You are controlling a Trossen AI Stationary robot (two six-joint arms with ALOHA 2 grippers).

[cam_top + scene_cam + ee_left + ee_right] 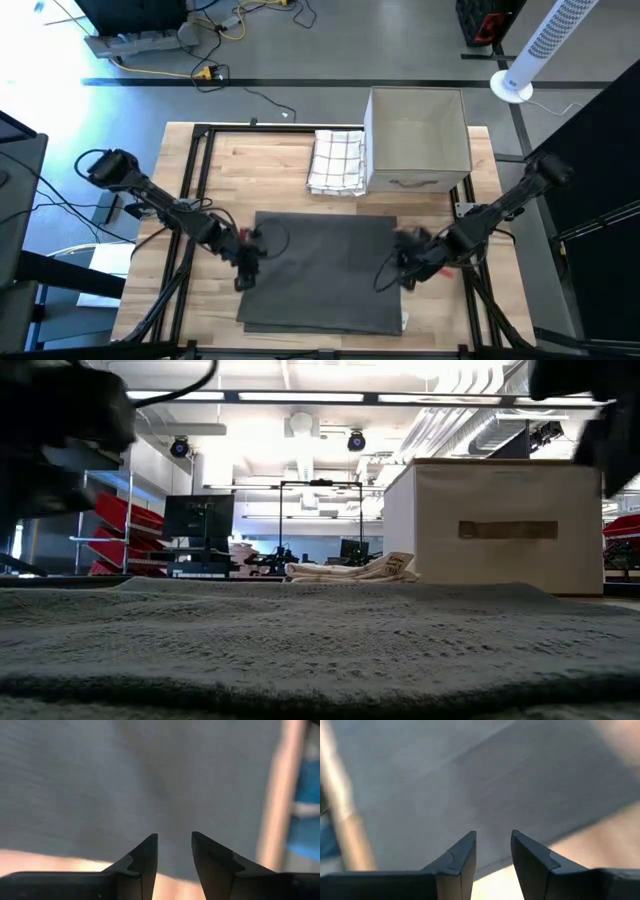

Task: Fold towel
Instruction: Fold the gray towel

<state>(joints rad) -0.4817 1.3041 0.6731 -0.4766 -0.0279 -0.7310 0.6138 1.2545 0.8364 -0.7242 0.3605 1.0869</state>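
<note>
- I see the grey towel (325, 272) spread flat on the wooden bench (270, 170), toward its near half, already folded in half.
- My left gripper (247, 262) sits over the towel's left edge; from the left wrist camera its jaws stand a narrow gap apart, empty, with grey cloth beyond them.
- My right gripper (405, 262) sits over the towel's right edge, opposite the left one; its jaws also show a narrow gap and hold nothing.
- Behind the towel, at the far side of the bench, a beige fabric box (417, 140) stands with a folded checked cloth (337, 160) just beside it on the left.
- From the low camera, the towel (320, 640) fills the foreground and the box (505, 525) rises behind it.
</note>
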